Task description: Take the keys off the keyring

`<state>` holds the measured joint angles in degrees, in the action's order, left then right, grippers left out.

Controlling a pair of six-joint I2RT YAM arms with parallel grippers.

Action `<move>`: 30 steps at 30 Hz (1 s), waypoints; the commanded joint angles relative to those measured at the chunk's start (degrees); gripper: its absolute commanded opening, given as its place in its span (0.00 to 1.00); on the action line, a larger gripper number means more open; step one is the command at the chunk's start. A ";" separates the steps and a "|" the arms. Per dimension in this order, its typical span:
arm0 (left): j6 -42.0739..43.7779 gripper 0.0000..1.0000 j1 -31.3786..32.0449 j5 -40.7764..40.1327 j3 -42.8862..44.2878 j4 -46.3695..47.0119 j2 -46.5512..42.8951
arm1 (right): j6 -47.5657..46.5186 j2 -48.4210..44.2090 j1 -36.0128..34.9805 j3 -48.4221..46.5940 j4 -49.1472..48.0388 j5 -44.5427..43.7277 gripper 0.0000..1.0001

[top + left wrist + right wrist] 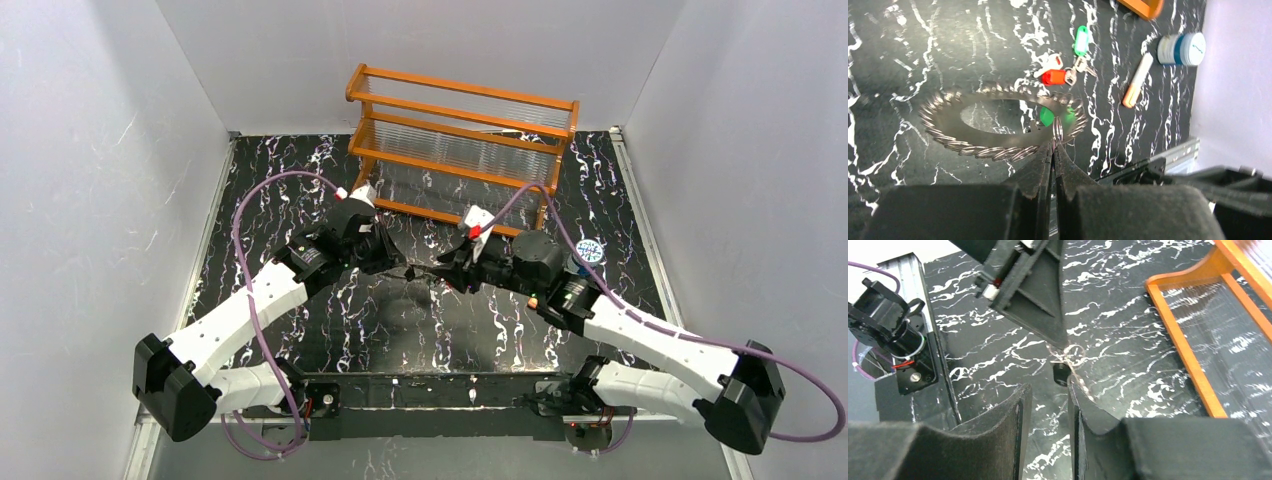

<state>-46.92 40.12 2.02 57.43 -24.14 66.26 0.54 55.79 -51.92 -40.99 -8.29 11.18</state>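
Note:
In the left wrist view the keyring (998, 131), a thin ring of twisted wire, blurred by its shaking, hangs level above the table. My left gripper (1054, 145) is shut on its near side, right by a small wire loop (1058, 130). A green key head (1047, 116) shows at the ring's inner edge. Loose on the table beyond lie a red key (1054, 76) and a green key (1081, 41). My right gripper (1047, 392) faces the left one's tips (1060, 345) and stands open, with nothing between its fingers.
An orange wooden rack (460, 140) with clear rods stands at the back of the black marbled table. A clear tube with an orange cap (1137, 82) and a round blue-white jar (1182, 48) lie to the right. Grey walls close in both sides.

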 commanded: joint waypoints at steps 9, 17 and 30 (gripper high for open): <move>-17.63 0.00 -0.30 -14.14 1.80 -6.45 -2.17 | 6.52 13.86 -7.65 5.17 -26.40 -10.86 0.46; -22.62 0.00 -0.30 -12.81 -0.21 -5.51 -2.35 | 3.68 21.51 -9.25 9.56 -40.08 -10.76 0.45; -24.68 0.00 -0.30 -11.41 0.37 -5.29 -3.98 | -5.40 32.11 -12.52 10.52 -55.57 -20.95 0.45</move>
<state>-69.93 39.92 -9.39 57.39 -30.04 64.97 -1.04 86.65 -63.77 -30.20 -54.78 -5.43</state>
